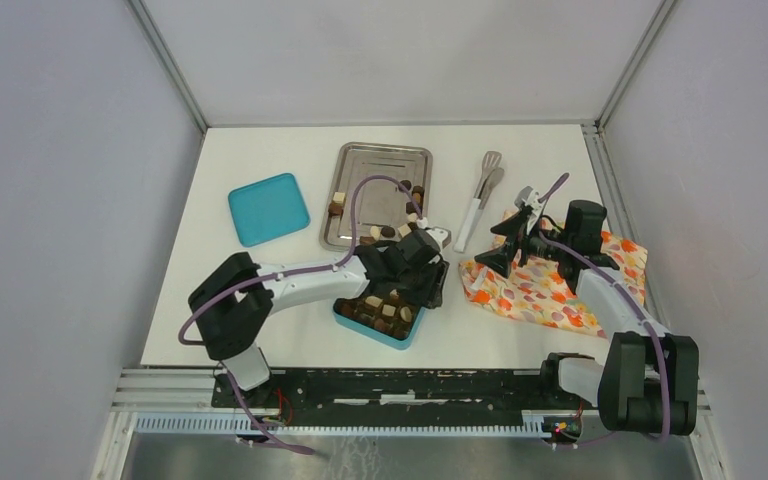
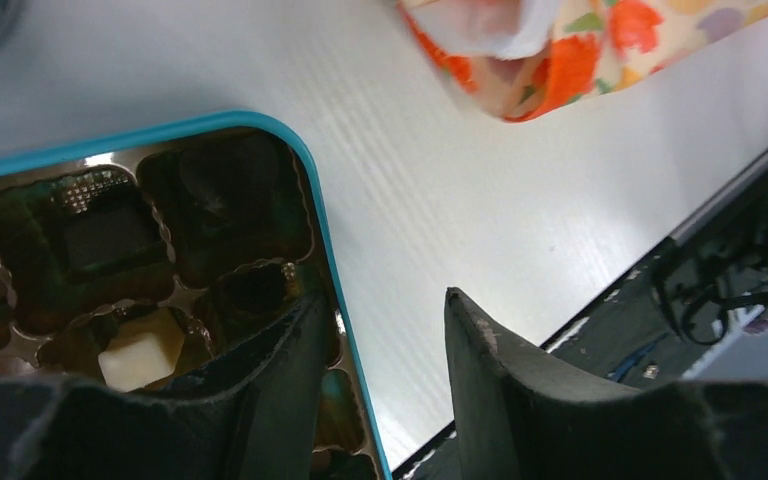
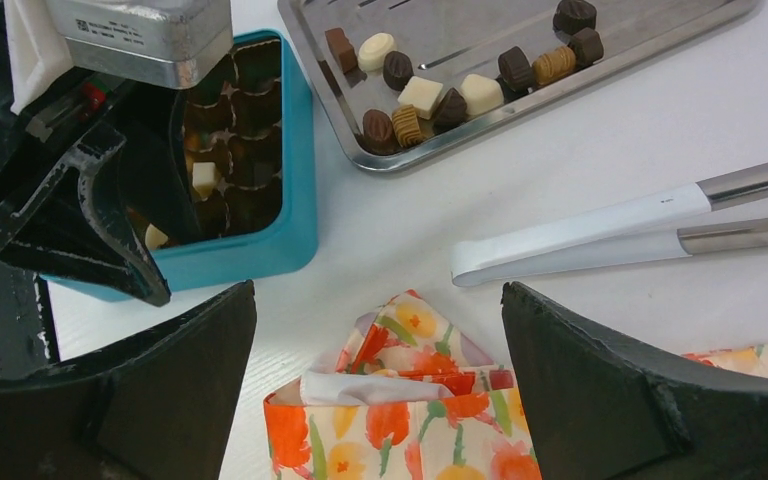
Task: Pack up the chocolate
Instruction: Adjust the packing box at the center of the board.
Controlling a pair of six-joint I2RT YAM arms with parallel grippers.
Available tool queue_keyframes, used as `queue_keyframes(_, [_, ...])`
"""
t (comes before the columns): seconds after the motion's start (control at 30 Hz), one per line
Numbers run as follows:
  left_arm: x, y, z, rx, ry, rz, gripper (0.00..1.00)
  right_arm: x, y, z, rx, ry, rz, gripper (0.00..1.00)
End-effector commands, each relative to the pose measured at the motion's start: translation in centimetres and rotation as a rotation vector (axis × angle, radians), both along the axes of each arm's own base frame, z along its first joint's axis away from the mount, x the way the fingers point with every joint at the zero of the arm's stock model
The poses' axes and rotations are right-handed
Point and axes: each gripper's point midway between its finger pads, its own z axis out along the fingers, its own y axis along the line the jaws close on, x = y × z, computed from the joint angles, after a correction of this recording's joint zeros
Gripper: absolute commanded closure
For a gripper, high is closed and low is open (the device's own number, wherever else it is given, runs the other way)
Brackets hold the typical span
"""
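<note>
Several chocolate pieces (image 1: 400,228) lie on the steel tray (image 1: 360,160); in the right wrist view they show as dark, brown and cream pieces (image 3: 460,88). More chocolates fill the teal compartmented box (image 1: 395,338), including a cream cube (image 2: 140,352). My left gripper (image 1: 428,288) is open and empty at the box's right rim (image 2: 317,215), with one finger (image 2: 270,370) over the compartments and the other over the table. My right gripper (image 1: 500,248) is open and empty just above the left corner of the orange floral cloth (image 3: 410,400).
The teal lid (image 1: 268,208) lies left of the tray. White-handled steel tongs (image 1: 480,195) lie between the tray and the cloth (image 1: 560,285). The table's front edge and black rail (image 1: 410,385) run just below the box.
</note>
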Motion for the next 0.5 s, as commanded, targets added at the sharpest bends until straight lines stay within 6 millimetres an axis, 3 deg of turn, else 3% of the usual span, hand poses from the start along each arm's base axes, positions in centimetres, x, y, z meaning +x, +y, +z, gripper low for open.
queue_keyframes(0.0, [0.8,-6.5,4.2,-0.249,-0.001,-0.066,0.47,1.0,-0.3,0.9,-0.036,-0.036,-0.002,0.02])
queue_keyframes(0.17, [2.4,-9.9,5.2,-0.378,0.023,-0.088,0.46,2.0,-1.3,0.1,-0.083,-0.003,-0.076,0.02])
queue_keyframes(0.27, [3.1,-11.0,7.9,-0.458,-0.029,-0.105,0.46,2.5,-1.8,-0.2,-0.112,0.010,-0.096,0.02])
queue_keyframes(0.37, [3.6,-9.8,10.7,-0.477,-0.127,-0.097,0.45,2.4,-1.8,0.0,-0.112,0.007,-0.086,0.03])
queue_keyframes(0.47, [3.5,-6.8,12.9,-0.458,-0.235,-0.079,0.46,2.1,-1.5,0.3,-0.106,-0.015,-0.057,0.02])
